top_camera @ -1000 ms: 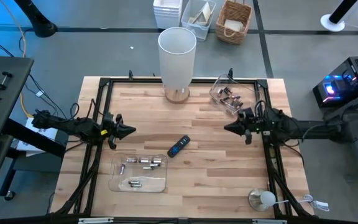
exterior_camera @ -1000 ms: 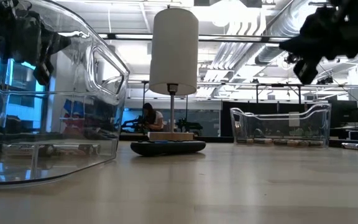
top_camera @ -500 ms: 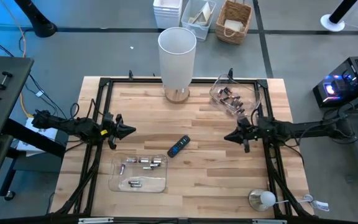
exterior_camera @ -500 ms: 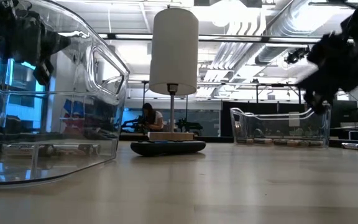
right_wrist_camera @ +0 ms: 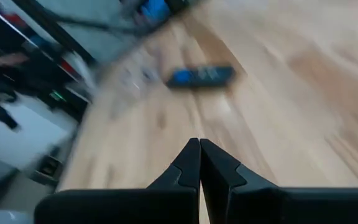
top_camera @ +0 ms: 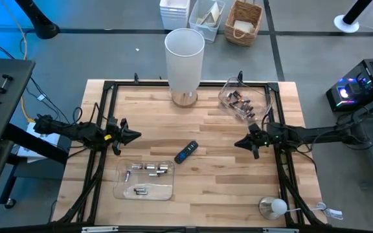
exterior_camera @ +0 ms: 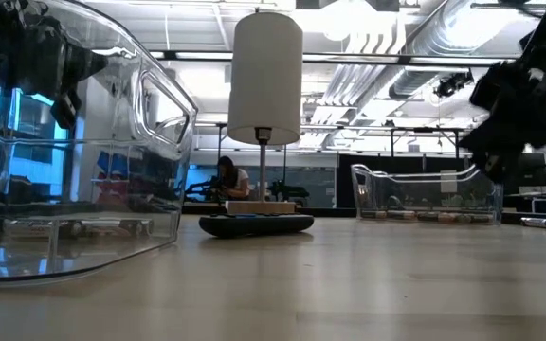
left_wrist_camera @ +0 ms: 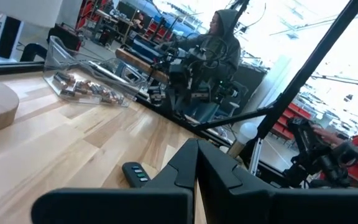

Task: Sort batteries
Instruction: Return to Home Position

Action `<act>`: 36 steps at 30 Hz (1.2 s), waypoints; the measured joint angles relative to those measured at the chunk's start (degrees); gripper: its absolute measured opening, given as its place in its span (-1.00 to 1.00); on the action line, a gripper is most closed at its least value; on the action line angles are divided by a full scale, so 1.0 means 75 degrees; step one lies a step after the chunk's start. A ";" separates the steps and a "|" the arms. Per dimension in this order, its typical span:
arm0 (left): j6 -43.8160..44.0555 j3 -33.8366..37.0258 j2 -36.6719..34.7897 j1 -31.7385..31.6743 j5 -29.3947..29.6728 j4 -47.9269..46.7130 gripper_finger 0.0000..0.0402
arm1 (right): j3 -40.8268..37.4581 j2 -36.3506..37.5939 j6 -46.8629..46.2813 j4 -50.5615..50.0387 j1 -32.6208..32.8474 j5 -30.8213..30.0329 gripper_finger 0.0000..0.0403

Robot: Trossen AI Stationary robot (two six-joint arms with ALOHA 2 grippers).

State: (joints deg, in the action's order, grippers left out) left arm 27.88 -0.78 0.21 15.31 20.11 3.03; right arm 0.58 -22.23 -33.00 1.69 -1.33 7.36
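The left claw (top_camera: 136,136) hung over the left side of the table (top_camera: 212,188), its tip pointing inward. Its wrist view showed the two fingers (left_wrist_camera: 179,174) pressed together with nothing between them. The right claw (top_camera: 238,143) hung opposite, over the table's right side, tip pointing back toward the left one. Its fingers (right_wrist_camera: 219,174) were likewise pressed flat against each other, empty

Roughly midway between the two tips, a little toward the front edge, lay the black remote (top_camera: 186,152), well apart from both claws. The silvery batteries (top_camera: 149,169) lay in a clear bin (top_camera: 118,188) on the table, near the left claw, on its front side. One row lay at the bin's end closer to the claw and a couple more at the farther end. The copper-banded batteries (top_camera: 238,101) lay in a second clear bin (top_camera: 254,97), set askew behind the right claw, near it but not touching. A white lamp (top_camera: 184,58) stood at the back edge, behind both claws and about midway between them. Past the right claw's side of the table, a person in a hooded top (left_wrist_camera: 219,43) sat in the room beyond
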 joint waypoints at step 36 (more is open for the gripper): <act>-0.1738 0.0012 0.0000 -0.0873 -0.0755 -0.0027 -1.00 | -0.0009 0.2810 -0.0002 0.0026 -0.0045 -0.0085 -1.00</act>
State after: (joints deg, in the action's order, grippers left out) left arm 14.84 -0.69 0.21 8.77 14.45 2.83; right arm 0.51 -1.15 -33.01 1.88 -1.67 6.72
